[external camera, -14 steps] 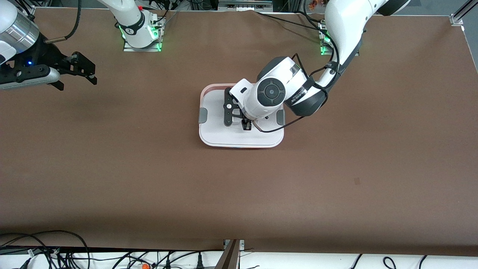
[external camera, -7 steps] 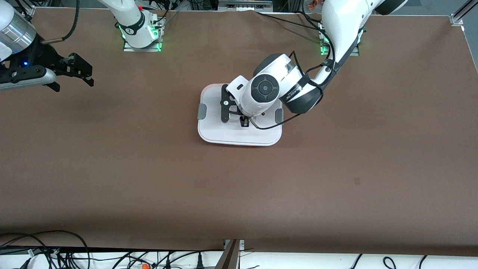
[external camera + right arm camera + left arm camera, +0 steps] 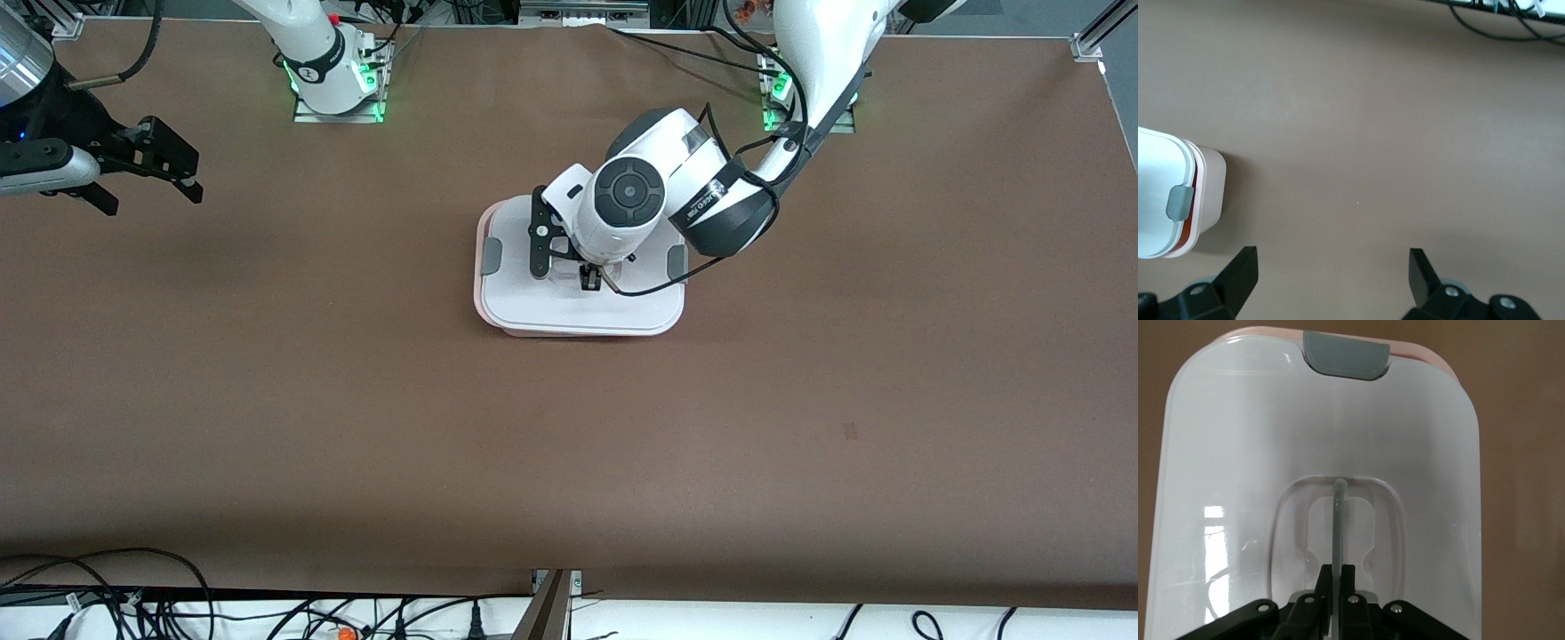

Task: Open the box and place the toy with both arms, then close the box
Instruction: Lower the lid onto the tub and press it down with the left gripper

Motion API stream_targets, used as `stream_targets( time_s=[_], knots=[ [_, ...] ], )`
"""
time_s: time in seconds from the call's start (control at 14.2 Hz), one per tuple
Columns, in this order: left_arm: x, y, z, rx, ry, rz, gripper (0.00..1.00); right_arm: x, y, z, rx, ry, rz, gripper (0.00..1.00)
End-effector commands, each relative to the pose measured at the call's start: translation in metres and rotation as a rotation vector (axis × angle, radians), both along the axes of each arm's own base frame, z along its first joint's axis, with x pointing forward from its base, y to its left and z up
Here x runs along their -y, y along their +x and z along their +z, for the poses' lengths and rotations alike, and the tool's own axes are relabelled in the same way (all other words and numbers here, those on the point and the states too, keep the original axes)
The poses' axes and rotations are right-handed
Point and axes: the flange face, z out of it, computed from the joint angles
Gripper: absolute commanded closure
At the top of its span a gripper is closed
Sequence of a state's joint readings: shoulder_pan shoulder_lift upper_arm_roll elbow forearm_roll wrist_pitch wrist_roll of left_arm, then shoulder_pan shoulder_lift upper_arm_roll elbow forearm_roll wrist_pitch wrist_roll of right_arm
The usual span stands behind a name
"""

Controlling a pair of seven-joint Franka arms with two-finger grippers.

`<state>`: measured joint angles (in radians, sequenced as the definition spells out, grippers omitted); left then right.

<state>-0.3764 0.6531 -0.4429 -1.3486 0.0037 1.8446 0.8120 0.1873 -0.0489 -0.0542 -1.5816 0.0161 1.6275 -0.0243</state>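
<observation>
white lid pinched at its handle, right arm parked aside

front view: brown covers the whole surface (image 3: pixel 356 400), and i see the box (image 3: pixel 582 311) sitting a little toward the arm bases from the middle, roughly midway between the two ends. its flat white lid (image 3: pixel 533 307) is on top, though it sits skewed, with a strip of the pinkish tub showing along the edge at the right arm's end and along the edge nearest the camera. a grey clip (image 3: pixel 490 258) marks the lid's end toward the right arm, and another grey clip (image 3: pixel 677 262) marks the end toward the left arm. my left pincer (image 3: pixel 589 281) is down on the middle of the lid, its wrist hiding most of the handle. the right pincer (image 3: pixel 147 173) hangs over the bare surface at the right arm's end, well apart from the box, waiting with its fingers spread wide.

left wrist view: the lid fills the picture, pale and glossy. the clear recessed handle (image 3: pixel 1337 513) stands up as a thin bar in its hollow, and the left pincer (image 3: pixel 1336 583) is clenched on it, the black fingers (image 3: pixel 1349 583) pressed against either side of the bar. one grey clip (image 3: pixel 1345 355) shows at the lid's end, with a pink rim of the tub around it.

right wrist view: the spread fingers (image 3: pixel 1423 270) of the right pincer (image 3: pixel 1331 270) frame plain brown surface with nothing between them. one end of the box (image 3: pixel 1208 193) shows at the edge, the pink wall sticking out past the lid, a grey clip (image 3: pixel 1179 202) on it. i cannot see the toy in any view.
</observation>
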Motion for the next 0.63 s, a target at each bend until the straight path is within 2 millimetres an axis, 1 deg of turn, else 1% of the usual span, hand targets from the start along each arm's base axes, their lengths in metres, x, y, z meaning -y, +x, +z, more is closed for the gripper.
stream_targets(
  time_s=[0.0,0.21,0.35,0.49,0.56],
  knots=[
    [0.005,-0.004,-0.01,0.048,0.035,-0.021,0.93,0.004,-0.002,0.001,-0.032,-0.016,-0.01,0.0],
    [0.013,-0.006,-0.018,0.052,0.024,-0.012,0.93,0.003,-0.002,0.001,-0.032,-0.016,-0.009,0.0],
    [0.014,-0.007,-0.015,0.052,0.027,0.019,0.93,0.003,-0.002,0.001,-0.032,-0.016,-0.009,0.0],
    [0.022,-0.016,-0.014,0.042,0.042,0.052,0.93,0.003,-0.002,0.001,-0.032,-0.016,-0.007,0.0],
    [0.023,-0.018,-0.019,0.034,0.047,0.058,0.93,0.003,-0.002,0.001,-0.032,-0.016,-0.007,0.0]
  ],
)
